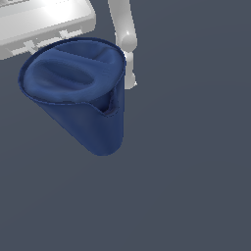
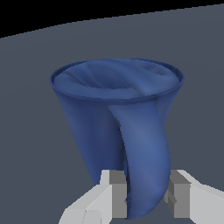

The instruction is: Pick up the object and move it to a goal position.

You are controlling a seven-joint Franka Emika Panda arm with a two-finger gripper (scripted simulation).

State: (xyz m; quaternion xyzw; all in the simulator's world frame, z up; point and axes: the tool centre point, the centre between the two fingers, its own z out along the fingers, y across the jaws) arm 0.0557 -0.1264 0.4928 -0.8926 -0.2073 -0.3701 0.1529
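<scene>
The dark blue pitcher (image 1: 81, 98) fills the upper left of the exterior view, tilted, with its wide lidded top toward the camera and its narrow base lower down. In the wrist view the pitcher (image 2: 96, 118) stands close in front, with its side handle (image 2: 146, 148) facing me. My gripper (image 2: 146, 194) has one grey pad on each side of the handle's lower end. Both pads appear to touch the handle. In the exterior view the pitcher hides the fingers, and only the white arm (image 1: 125, 34) shows behind it.
A white blocky part (image 1: 44, 22) sits at the top left of the exterior view, just behind the pitcher. Flat dark grey ground (image 1: 186, 171) surrounds everything else.
</scene>
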